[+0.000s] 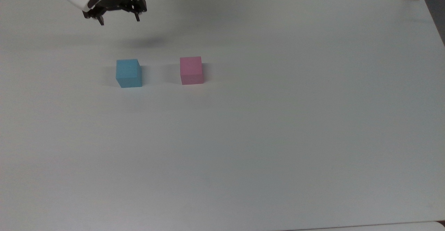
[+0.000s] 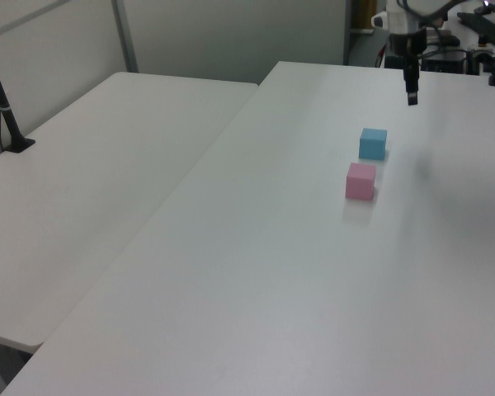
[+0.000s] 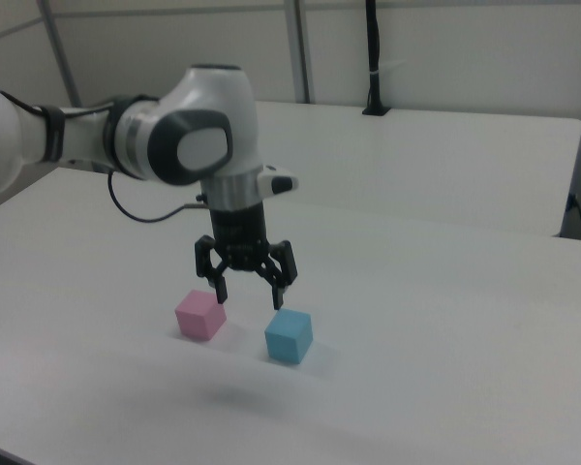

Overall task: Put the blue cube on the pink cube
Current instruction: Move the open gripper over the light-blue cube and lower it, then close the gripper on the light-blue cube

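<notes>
Blue cube (image 1: 128, 73) resting on white bench (image 1: 278, 137), left of pink cube (image 1: 191, 70) in the top view, well apart. End effector (image 1: 119, 20) spread wide, empty, hovering above bench beyond blue cube.

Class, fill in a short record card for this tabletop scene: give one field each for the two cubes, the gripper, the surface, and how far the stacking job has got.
blue cube: small matte sky-blue cube, resting on the table, untouched
pink cube: small matte pale pink cube, to the top view's right of the blue one, a gap between them
gripper: black two-finger gripper, open, empty, raised above the table near the cubes
surface: plain white table
progress: blue cube not yet picked up; nothing stacked
</notes>
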You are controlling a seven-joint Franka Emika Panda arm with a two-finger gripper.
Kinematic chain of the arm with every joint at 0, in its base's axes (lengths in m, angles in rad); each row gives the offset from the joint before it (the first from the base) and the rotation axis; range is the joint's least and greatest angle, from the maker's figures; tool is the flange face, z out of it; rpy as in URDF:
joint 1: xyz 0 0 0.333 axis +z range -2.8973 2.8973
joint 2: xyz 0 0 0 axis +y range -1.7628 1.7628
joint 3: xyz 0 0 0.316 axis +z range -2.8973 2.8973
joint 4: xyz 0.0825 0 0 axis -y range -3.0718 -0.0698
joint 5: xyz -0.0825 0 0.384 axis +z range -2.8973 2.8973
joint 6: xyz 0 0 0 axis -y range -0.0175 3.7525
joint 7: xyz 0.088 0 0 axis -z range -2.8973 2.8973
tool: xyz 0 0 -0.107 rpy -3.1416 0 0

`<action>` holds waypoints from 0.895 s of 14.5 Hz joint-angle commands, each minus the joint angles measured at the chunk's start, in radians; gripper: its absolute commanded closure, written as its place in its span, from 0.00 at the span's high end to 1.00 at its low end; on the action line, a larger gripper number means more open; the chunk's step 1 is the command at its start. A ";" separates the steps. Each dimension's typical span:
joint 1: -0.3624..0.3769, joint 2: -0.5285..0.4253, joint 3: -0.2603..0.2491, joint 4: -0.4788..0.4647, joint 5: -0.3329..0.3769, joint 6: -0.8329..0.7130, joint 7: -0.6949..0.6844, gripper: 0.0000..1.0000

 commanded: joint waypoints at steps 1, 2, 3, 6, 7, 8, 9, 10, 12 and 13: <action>-0.011 0.013 0.003 -0.072 0.035 0.107 -0.001 1.00; -0.011 0.029 0.001 -0.070 0.047 0.134 -0.001 1.00; -0.012 0.046 0.001 -0.069 0.078 0.177 0.000 1.00; -0.019 0.095 0.001 -0.069 0.144 0.289 0.019 1.00; -0.025 0.109 0.001 -0.066 0.144 0.312 0.036 1.00; -0.025 0.122 0.001 -0.064 0.144 0.334 0.046 1.00; -0.023 0.140 0.001 -0.063 0.146 0.354 0.056 1.00; -0.020 0.169 0.003 -0.063 0.146 0.395 0.075 1.00; -0.019 0.212 0.003 -0.063 0.146 0.469 0.088 1.00; -0.017 0.221 0.007 -0.063 0.146 0.484 0.088 1.00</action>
